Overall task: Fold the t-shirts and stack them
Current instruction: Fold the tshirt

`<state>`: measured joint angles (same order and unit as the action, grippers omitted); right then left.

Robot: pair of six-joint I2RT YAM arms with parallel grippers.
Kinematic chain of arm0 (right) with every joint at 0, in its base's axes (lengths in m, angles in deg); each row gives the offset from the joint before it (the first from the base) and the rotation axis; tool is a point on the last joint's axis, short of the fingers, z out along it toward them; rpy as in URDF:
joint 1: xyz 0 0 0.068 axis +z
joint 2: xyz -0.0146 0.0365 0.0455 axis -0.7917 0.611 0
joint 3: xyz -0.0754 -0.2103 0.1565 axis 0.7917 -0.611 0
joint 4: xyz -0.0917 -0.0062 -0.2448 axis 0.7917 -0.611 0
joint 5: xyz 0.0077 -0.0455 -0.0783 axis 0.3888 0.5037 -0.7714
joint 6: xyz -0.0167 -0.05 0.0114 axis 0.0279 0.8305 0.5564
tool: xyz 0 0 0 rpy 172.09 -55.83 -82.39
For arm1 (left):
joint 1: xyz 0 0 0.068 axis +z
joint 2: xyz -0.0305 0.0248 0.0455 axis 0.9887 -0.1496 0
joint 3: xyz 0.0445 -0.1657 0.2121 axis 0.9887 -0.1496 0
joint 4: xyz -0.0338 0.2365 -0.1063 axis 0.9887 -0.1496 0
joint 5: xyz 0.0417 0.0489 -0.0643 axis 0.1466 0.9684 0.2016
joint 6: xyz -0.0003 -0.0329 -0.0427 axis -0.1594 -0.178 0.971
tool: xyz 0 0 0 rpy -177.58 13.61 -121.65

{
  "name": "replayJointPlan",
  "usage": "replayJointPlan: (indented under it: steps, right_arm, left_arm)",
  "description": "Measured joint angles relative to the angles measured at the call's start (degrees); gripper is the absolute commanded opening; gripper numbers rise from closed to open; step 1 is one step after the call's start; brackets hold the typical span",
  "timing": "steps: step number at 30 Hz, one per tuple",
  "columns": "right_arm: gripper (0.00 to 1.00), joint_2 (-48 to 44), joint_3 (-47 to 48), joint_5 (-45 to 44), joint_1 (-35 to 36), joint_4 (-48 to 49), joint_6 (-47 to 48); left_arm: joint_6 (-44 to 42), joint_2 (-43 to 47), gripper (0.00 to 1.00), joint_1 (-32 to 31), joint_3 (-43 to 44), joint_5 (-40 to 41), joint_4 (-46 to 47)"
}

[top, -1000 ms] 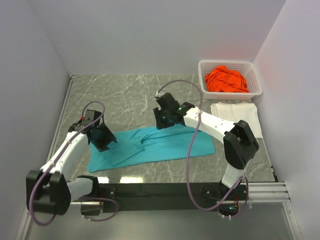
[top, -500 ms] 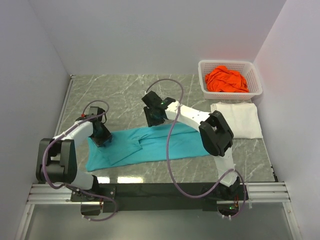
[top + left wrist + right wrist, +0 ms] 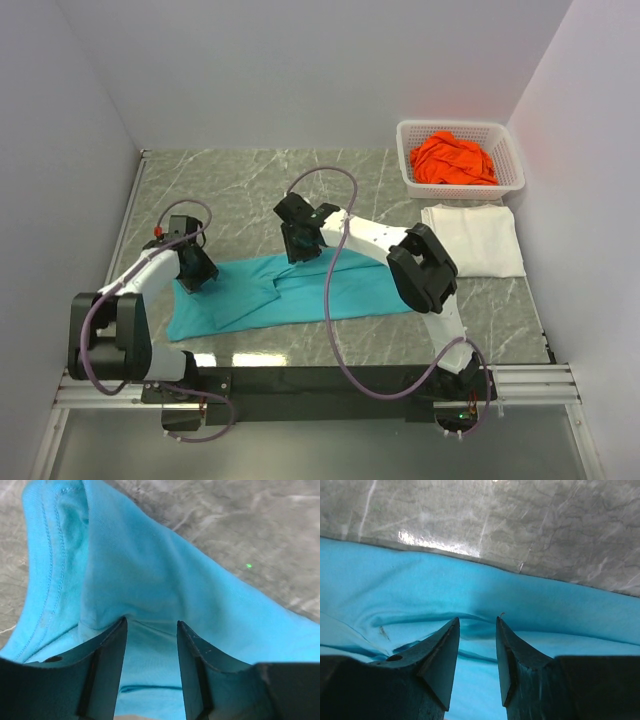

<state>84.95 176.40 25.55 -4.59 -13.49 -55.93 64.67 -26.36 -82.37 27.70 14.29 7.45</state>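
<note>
Three t-shirts show from the top camera. The teal t-shirt (image 3: pixel 370 292) lies spread lengthwise across the middle of the marbled surface (image 3: pixel 240 185). The white t-shirt (image 3: pixel 475 240) lies folded flat at the right. The orange t-shirt (image 3: pixel 455 160) is crumpled inside the white lattice basket (image 3: pixel 412 128) at the far right corner, just beyond the white one. The left pincer (image 3: pixel 195 272) is down at the teal shirt's far left corner. The right pincer (image 3: pixel 300 248) is at its far edge near the middle.

From the left wrist, the left pincer (image 3: pixel 150 622) has its jaws apart, and the teal t-shirt (image 3: pixel 150 565) rises in a ridge into the gap. Whether they pinch it I cannot tell. Bare surface (image 3: pixel 240 520) shows beyond.

From the right wrist, the right pincer (image 3: pixel 477 620) has its jaws apart, tips down on the teal t-shirt (image 3: pixel 545 615), a small wrinkle at them. The cloth's edge and the surface (image 3: pixel 470 515) lie just ahead.
</note>
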Motion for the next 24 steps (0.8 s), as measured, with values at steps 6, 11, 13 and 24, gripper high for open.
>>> replayJointPlan:
  steps: [6, 11, 13, 24]
  right_arm:
    - [0.42, 0.7, 0.4, -0.2, 0.0, 0.8, -1.4]
    - [0.42, 1.8, -0.2, -0.2, 0.4, 1.1, -2.2]
    - [0.41, 1.8, -1.2, -0.2, 0.7, 1.2, -2.6]
    - [0.41, -2.4, -7.8, -1.7, 4.4, 1.4, -4.5]
  left_arm:
    - [-0.9, 5.8, 0.51, 0.0, -1.4, -0.4, 0.6]
    - [-1.0, 5.4, 0.51, 0.0, -1.4, -0.5, 1.4]
    - [-1.0, 5.2, 0.51, 0.0, -1.4, -0.5, 1.4]
    - [-1.0, 5.7, 0.51, 0.0, -1.4, -0.5, 1.6]
